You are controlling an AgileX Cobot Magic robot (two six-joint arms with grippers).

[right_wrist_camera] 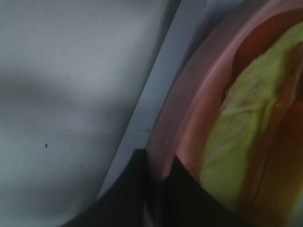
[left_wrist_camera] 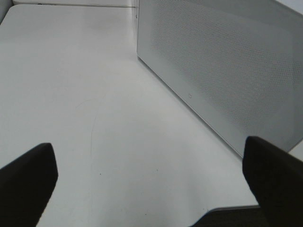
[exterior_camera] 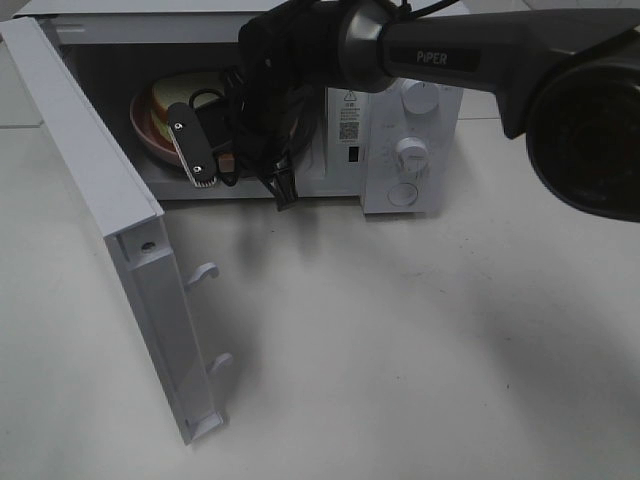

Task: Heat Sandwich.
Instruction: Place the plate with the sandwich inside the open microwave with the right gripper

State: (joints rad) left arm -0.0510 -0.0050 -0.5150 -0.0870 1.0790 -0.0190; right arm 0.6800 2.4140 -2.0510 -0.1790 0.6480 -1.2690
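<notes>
The sandwich (exterior_camera: 172, 97) lies on a round pink plate (exterior_camera: 143, 133) just inside the open microwave (exterior_camera: 410, 150), at the left of its cavity. My right gripper (exterior_camera: 213, 163) reaches in from the right and is shut on the plate's near rim. In the right wrist view the two dark fingers (right_wrist_camera: 132, 189) pinch the pink rim (right_wrist_camera: 199, 94), and the sandwich's yellow-green and orange filling (right_wrist_camera: 246, 142) fills the side. My left gripper (left_wrist_camera: 151, 194) is open and empty over the table, out of the exterior high view.
The microwave door (exterior_camera: 100, 190) is swung wide open toward the front left, with two latch hooks (exterior_camera: 203, 272) on its edge. Its perforated panel (left_wrist_camera: 227, 71) stands beside my left gripper. The control panel with knobs (exterior_camera: 410, 150) is at the right.
</notes>
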